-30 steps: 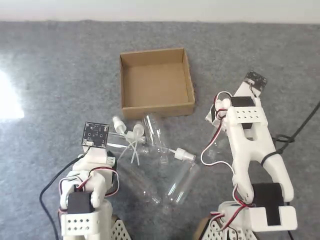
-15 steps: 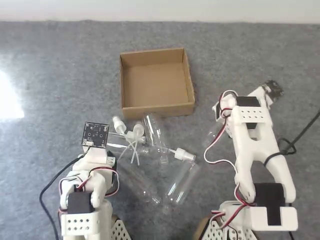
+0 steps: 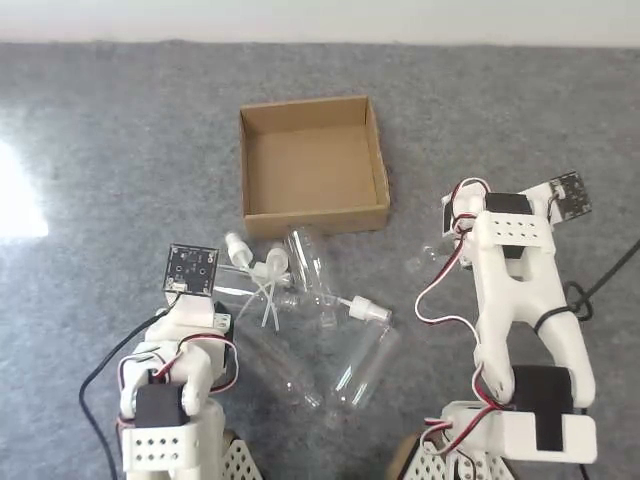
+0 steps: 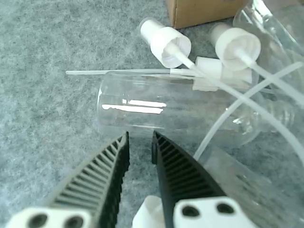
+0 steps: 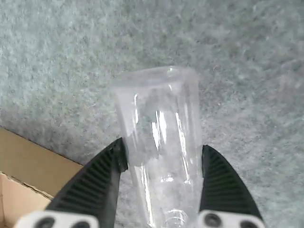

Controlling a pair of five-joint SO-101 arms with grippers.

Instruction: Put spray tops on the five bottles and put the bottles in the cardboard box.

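Note:
My right gripper (image 5: 164,149) is shut on a clear bottle (image 5: 159,137) without a top, one finger on each side, just above the grey carpet. In the high view that bottle (image 3: 428,260) shows faintly beside the right arm (image 3: 510,260), right of the cardboard box (image 3: 375,150). My left gripper (image 4: 140,142) is part open with nothing between its fingers, just short of a clear bottle (image 4: 166,107) lying on its side. Two white spray tops (image 4: 166,42) (image 4: 237,45) lie beyond it, their tubes crossing over it. More bottles (image 3: 310,262) (image 3: 365,365) lie between the arms.
The open cardboard box has nothing in it, and its corner (image 5: 28,175) shows close to the right gripper. A third spray top (image 3: 368,310) lies amid the heap. Grey carpet (image 3: 120,140) spreads left and behind the box.
The right arm's wrist has swung to the right and turned, carrying the clear bottle a little toward the back. The left arm and the heap of bottles have stayed put.

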